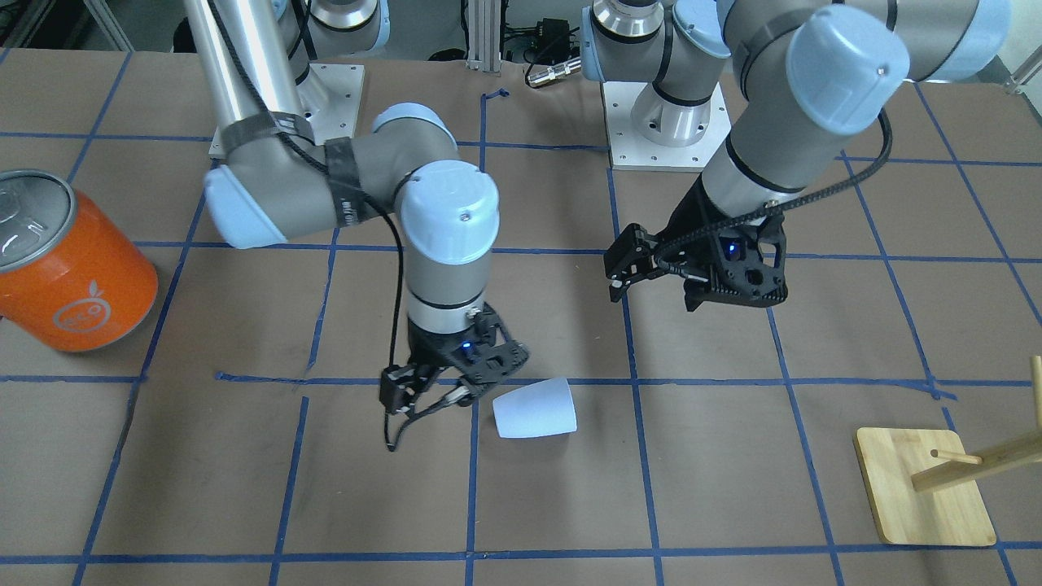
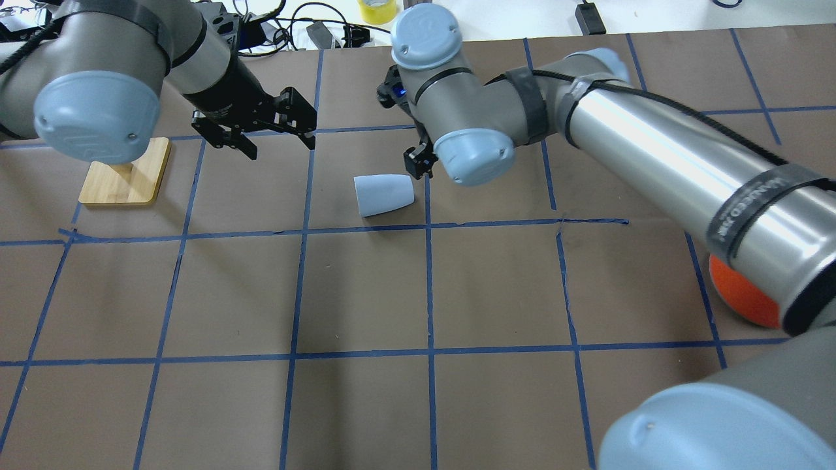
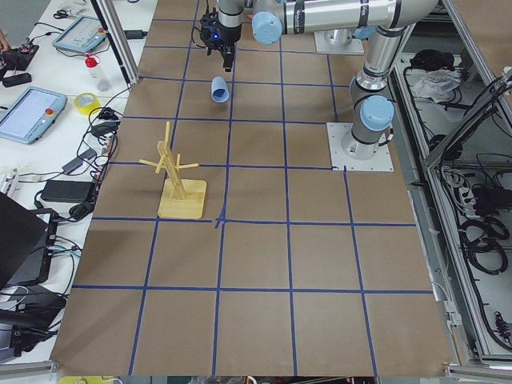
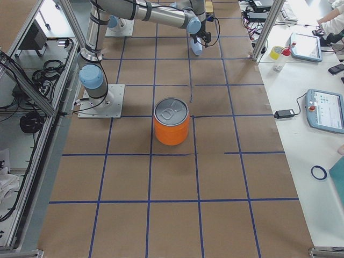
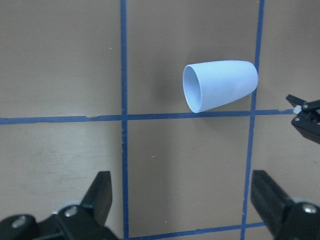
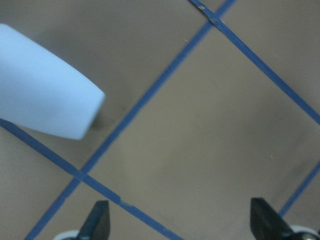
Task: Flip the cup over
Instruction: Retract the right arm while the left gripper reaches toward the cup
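The cup (image 1: 533,419) is a small pale blue-white tumbler lying on its side on the brown table. It also shows in the overhead view (image 2: 384,194). Its mouth points toward my left arm's side, as seen in the left wrist view (image 5: 220,85). My right gripper (image 1: 435,403) is open and empty, low over the table just beside the cup's narrow closed end (image 6: 45,102), not touching it. My left gripper (image 1: 655,299) is open and empty, held higher and set back from the cup, also visible in the overhead view (image 2: 281,145).
A big orange can (image 1: 69,260) with a silver lid stands on my right side of the table. A wooden peg stand (image 1: 924,496) sits on my left side. Blue tape lines grid the table. Cables and a yellow tape roll (image 2: 375,10) lie beyond the far edge.
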{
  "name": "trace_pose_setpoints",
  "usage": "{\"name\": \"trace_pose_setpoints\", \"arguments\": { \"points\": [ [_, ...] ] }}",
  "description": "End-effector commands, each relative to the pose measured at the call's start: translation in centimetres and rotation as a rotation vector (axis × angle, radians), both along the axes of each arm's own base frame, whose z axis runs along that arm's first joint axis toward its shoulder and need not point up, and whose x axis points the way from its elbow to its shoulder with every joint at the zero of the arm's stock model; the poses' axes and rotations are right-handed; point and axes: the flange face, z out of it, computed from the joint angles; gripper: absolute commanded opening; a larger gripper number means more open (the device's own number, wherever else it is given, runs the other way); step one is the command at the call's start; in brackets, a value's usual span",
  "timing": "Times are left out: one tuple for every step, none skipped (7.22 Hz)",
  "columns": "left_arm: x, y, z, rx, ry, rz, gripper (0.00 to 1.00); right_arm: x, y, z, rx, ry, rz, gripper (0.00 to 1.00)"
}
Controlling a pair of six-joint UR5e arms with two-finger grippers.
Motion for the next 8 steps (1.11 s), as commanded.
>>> {"name": "trace_pose_setpoints", "arguments": {
  "points": [
    [-0.6, -3.4, -6.3, 0.032, 0.115, -0.023, 1.00, -12.3, 0.6, 7.0, 0.149, -0.095, -0.304, 1.00],
    [-1.5, -4.1, -8.2, 0.065, 0.226, -0.020, 1.00, -16.0, 2.7, 11.1, 0.150, -0.110, -0.372, 1.00],
    [-1.9, -4.8, -10.3, 0.103, 0.297, -0.014, 1.00, -17.8, 4.8, 14.1, 0.136, -0.113, -0.404, 1.00],
    [-2.5, -5.9, -12.7, 0.099, 0.365, -0.016, 1.00, -18.3, 6.0, 15.7, 0.108, -0.108, -0.413, 1.00],
    [-2.5, -7.0, -15.0, 0.094, 0.376, -0.014, 1.00, -17.9, 6.1, 16.1, 0.094, -0.119, -0.418, 1.00],
    [-2.5, -7.4, -17.6, 0.131, 0.377, -0.004, 1.00, -18.2, 6.2, 17.6, 0.061, -0.120, -0.420, 1.00],
    [-1.9, -8.0, -18.7, 0.141, 0.360, 0.001, 1.00, -18.7, 5.8, 18.1, 0.025, -0.125, -0.428, 1.00],
    [-0.8, -8.0, -19.2, 0.149, 0.369, 0.020, 1.00, -18.4, 6.3, 17.9, 0.043, -0.139, -0.457, 1.00]
  ]
}}
